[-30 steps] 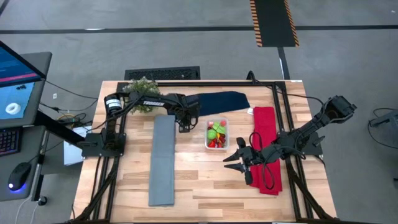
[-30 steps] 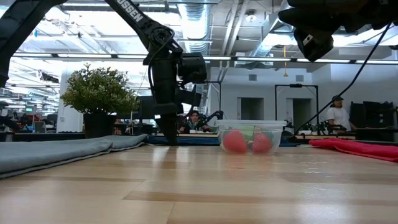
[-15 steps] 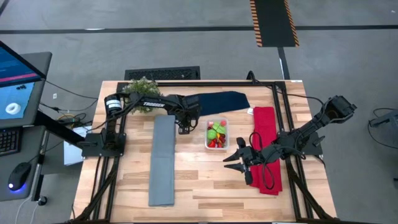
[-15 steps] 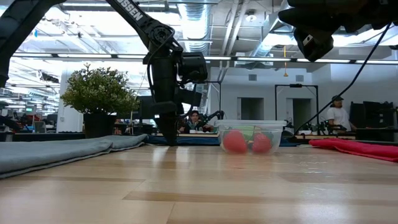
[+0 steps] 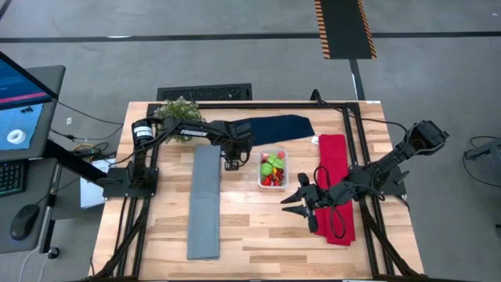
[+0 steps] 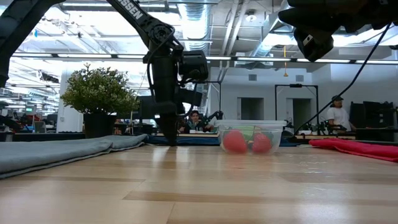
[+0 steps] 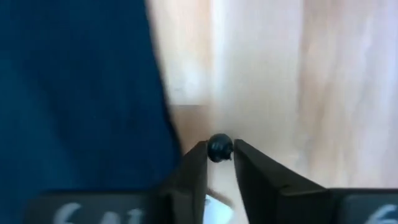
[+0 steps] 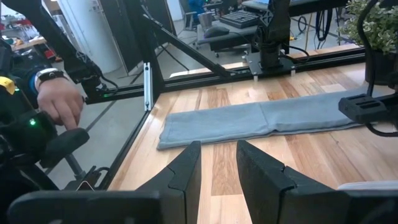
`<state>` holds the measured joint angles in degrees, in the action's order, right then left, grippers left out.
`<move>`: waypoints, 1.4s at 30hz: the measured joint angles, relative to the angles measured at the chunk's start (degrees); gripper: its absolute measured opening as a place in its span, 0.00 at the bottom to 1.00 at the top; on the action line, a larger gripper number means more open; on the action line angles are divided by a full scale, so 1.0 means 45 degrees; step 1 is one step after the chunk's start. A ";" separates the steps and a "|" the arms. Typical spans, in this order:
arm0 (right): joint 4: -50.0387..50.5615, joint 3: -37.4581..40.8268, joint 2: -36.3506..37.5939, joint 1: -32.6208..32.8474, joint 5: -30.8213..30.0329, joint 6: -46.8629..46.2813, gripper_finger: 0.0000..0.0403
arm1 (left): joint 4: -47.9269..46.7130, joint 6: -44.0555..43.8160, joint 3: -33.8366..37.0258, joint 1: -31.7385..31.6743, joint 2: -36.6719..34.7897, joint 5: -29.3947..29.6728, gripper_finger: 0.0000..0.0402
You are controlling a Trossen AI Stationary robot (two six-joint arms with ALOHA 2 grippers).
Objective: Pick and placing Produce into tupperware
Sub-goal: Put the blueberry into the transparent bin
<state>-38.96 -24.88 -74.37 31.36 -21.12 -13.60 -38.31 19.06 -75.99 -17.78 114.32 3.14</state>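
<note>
The tupperware (image 5: pixel 273 169) is a clear tub resting on its base mid-table, and it holds lime-green, red and yellow produce (image 5: pixel 271 165); red pieces show through its wall (image 6: pixel 235 140). My left gripper (image 5: pixel 232 163) points down at the wood between the grey cloth and the tub, shut on a tiny dark cherry (image 7: pixel 219 148). In the low view its tip (image 6: pixel 170 140) stands at table level, left of the tub (image 6: pixel 252 137). My right gripper (image 5: pixel 293 200) waits open near the red cloth, right of and nearer than the tub. My left gripper pinches the small dark cherry (image 7: pixel 219 149) between the very ends of its two fingers (image 7: pixel 198 163), coming from above and pointing down. Whether the cherry is clear of the wood or still on it, I cannot tell.
A long grey cloth (image 5: pixel 205 204) lies left of the left gripper, a navy cloth (image 5: pixel 274 125) toward the far edge, a red cloth (image 5: pixel 335 184) under the right arm. A potted plant (image 5: pixel 178 113) stands at the far left. A person's hand (image 8: pixel 59 102) shows beyond the table.
My left arm has eased a little toward the table's near edge, its gripper staying low over the wood beside the tub. The right arm has kept still.
</note>
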 joint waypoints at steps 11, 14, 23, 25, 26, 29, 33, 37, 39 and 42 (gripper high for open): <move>0.0060 0.0000 0.0000 -0.0002 0.0000 0.0008 0.31 | 0.0086 0.0361 0.0000 0.0000 -0.0074 0.0617 0.06; 0.0246 0.0000 0.0000 0.0001 -0.0406 0.0019 0.31 | 0.0322 0.0356 0.0000 -0.0001 -0.0281 0.0241 0.10; -0.0121 0.0071 0.0937 0.0372 -0.0550 0.1837 0.31 | 0.1042 0.0239 0.0000 -0.0005 -0.1517 -0.1336 0.07; -0.0096 0.0325 0.1701 0.0112 -0.0127 0.2324 0.31 | 0.1210 0.0203 0.0000 -0.0005 -0.1723 -0.1876 0.06; -0.0118 0.0414 0.2120 -0.0205 0.0423 0.2556 0.31 | 0.1294 0.0166 0.0000 -0.0005 -0.1782 -0.2158 0.06; 0.0006 0.0622 0.3315 -0.1712 0.2502 0.3179 0.31 | 0.1757 -0.0030 0.0000 -0.0003 -0.1898 -0.3033 0.08; 0.0863 0.0604 0.4552 -0.4751 0.5550 0.3047 0.31 | 0.2201 -0.0251 0.0000 0.0045 -0.1899 -0.3284 0.09; 0.2525 0.0612 0.5251 -0.7627 0.7132 0.2342 0.31 | 0.2782 -0.0386 0.0000 0.0225 -0.1899 -0.3309 0.09; 0.2947 0.0612 0.5294 -0.8646 0.7302 0.2060 0.31 | 0.3116 -0.0410 0.0000 0.0385 -0.1899 -0.3316 0.09; 0.3167 0.0612 0.5202 -0.9728 0.7392 0.1943 0.31 | 0.3548 -0.0519 0.0000 0.0707 -0.1899 -0.3635 0.09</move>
<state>-24.71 -22.13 -50.96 -12.42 12.14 -4.86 -22.34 16.73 -75.99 -14.60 105.78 -13.22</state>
